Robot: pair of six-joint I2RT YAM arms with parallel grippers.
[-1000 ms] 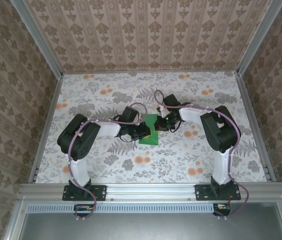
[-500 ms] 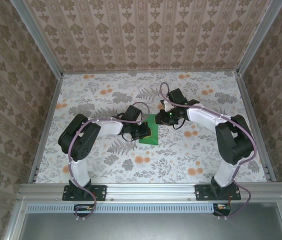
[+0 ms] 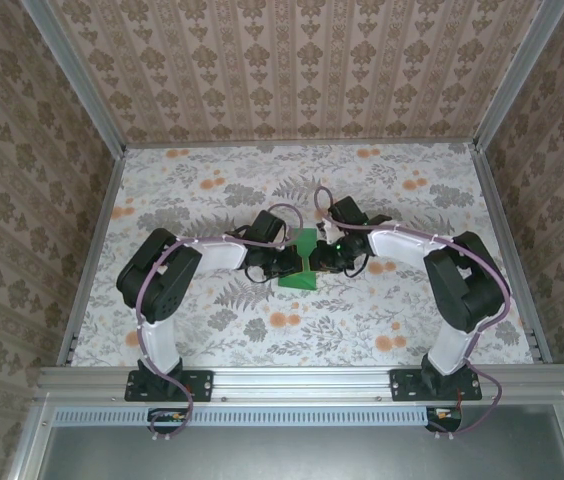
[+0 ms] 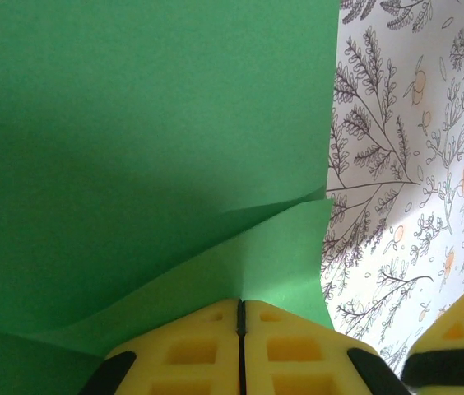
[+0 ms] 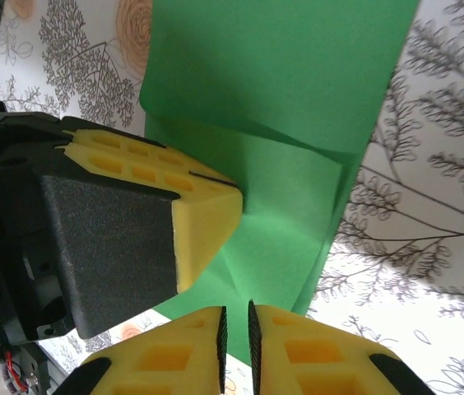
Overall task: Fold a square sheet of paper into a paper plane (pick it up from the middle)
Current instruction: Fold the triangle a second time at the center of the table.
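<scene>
The square sheet of paper (image 3: 303, 272) is bright green and lies partly folded on the flowered table, between both grippers. In the left wrist view my left gripper (image 4: 241, 303) is shut on a raised flap of the paper (image 4: 133, 123), and a crease runs straight into the seam of its jaws. My right gripper (image 5: 234, 317) hovers at the paper's (image 5: 281, 66) opposite edge, its jaws a narrow slit apart with nothing pinched between them. The left gripper's yellow fingers (image 5: 203, 206) press on the paper just beside it. From above, the left gripper (image 3: 289, 262) and right gripper (image 3: 323, 257) nearly meet over the sheet.
The flowered tablecloth (image 3: 212, 190) stretches around the paper. Patterned walls and aluminium rails (image 3: 92, 250) close in the table on three sides. One yellow finger of the right gripper (image 4: 462, 329) shows at the lower right of the left wrist view.
The right arm drew back from the paper, then came back towards its right side. Its jaws parted and narrowed again. The left gripper kept its hold and barely moved.
</scene>
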